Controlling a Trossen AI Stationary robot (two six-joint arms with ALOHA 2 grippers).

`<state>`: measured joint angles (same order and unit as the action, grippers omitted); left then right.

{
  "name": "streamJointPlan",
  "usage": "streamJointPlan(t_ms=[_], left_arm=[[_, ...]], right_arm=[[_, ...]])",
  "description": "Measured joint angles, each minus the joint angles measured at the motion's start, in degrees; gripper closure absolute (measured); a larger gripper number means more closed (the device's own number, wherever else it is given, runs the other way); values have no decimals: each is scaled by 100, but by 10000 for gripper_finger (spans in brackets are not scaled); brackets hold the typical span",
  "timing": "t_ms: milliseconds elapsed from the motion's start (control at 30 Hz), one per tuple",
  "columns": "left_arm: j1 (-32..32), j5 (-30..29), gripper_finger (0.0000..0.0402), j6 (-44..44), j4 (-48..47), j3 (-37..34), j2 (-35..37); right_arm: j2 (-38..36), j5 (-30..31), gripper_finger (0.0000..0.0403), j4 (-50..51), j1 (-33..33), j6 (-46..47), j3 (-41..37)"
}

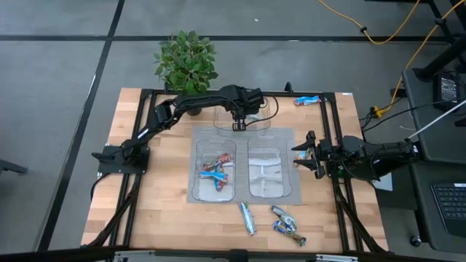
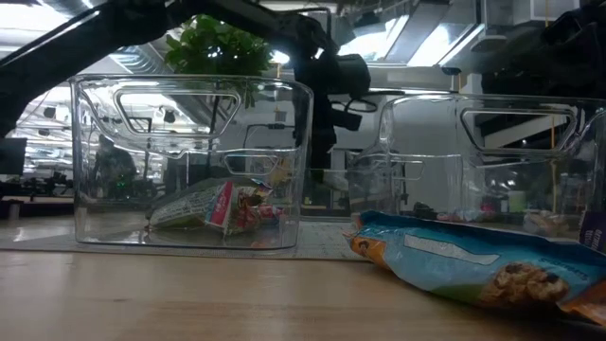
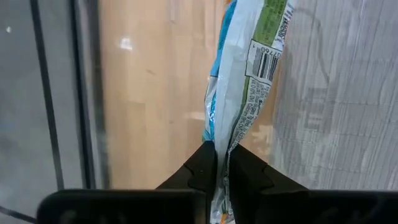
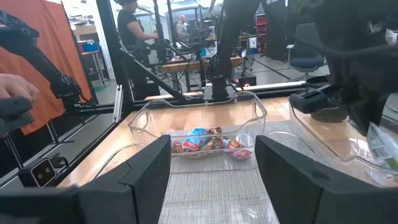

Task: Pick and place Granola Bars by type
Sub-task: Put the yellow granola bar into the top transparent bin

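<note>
A wooden table [image 1: 167, 211] is framed by black rails, and a grey mat [image 1: 244, 198] is laid at its centre. A potted plant [image 1: 186, 60] is placed at the far edge.

Three clear trays are set on or by the mat. The left tray [image 1: 215, 169] is loaded with several blue-and-red bars [image 1: 217, 172]. The middle tray [image 1: 268, 169] is seen beside it, and what it contains cannot be told. A far tray [image 1: 247, 121] is positioned beyond both, under the left arm.

The left arm is extended from the left rail over the far tray. The left gripper [image 1: 238, 126] is held above that tray's near edge, its jaws pressed together on the end of a pale silvery-green bar [image 3: 249, 81]. In the left wrist view the bar is seen hanging from the fingers [image 3: 199, 171], over the boundary between wood and mat.

The right arm is parked at the right rail. The right gripper [image 1: 304, 155] is pointed toward the trays with its jaws spread, and nothing is held.

Loose bars are located as follows: one pale bar [image 1: 247, 217] near the front edge, two or more dark crinkly bars [image 1: 287, 224] just beside it to the right, and one blue bar [image 1: 306, 100] at the far right corner.

People are visible in the room behind the table in the right wrist view.
</note>
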<state>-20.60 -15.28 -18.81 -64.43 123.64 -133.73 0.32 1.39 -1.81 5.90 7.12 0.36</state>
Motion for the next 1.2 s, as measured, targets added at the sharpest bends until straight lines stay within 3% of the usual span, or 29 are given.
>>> streamJointPlan(t_ms=[267, 800, 1200], left_arm=[[-2, 123, 362, -30, 3, 6, -35], [133, -61, 271, -1, -51, 6, -30], [900, -42, 274, 450, -613, 773, 12]], right_arm=[[0, 0, 167, 0, 0, 4, 0], [0, 0, 167, 1, 0, 4, -2], [0, 0, 167, -1, 1, -2, 0]])
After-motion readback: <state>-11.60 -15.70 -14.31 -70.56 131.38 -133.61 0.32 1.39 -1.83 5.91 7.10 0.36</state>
